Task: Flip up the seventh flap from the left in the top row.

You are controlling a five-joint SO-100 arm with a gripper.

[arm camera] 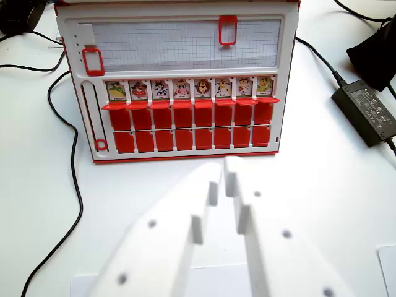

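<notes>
Seventh flap (245,87) stands in the far row of the red-and-white game board (291,74), second from the right end, upright like its seven neighbours and showing a small cartoon face too blurred to identify. Two nearer rows of red flaps lie flat. White gripper (223,171) hovers near the board's front edge, apart from it, its jaws almost together with a thin gap and nothing between them. A black power adapter (366,111) lies right of the board.
</notes>
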